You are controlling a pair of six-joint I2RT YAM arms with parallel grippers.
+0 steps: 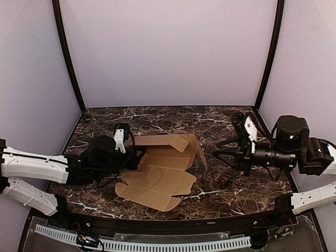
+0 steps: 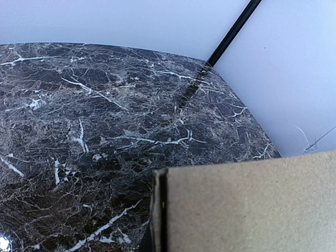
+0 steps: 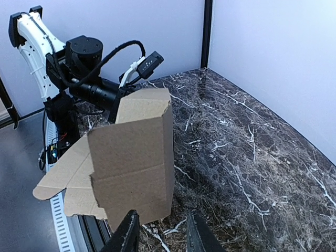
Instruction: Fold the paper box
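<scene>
Left gripper (image 1: 135, 153): against paper box (image 1: 163, 170) wall; grip unclear.
Right gripper (image 3: 160, 235): partly open, empty.
Risk: raised walls springing flat once unsupported.

Paper box (image 1: 157, 181): matt tan cardboard, faintly fibrous.
Table (image 1: 226, 178): smooth, glossy dark marble-look top with white veins.
Left arm (image 1: 31, 165): smooth white plastic shells, black joints.
Walls (image 1: 168, 52): plain matt panels.

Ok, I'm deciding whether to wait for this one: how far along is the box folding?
Early. Done: the cardboard box has its back wall and right flap standing. In hand: the left gripper is at its left edge, grip unclear; the right gripper hangs open, off to the side. Left: the front panels hang open, so nothing is closed.
</scene>
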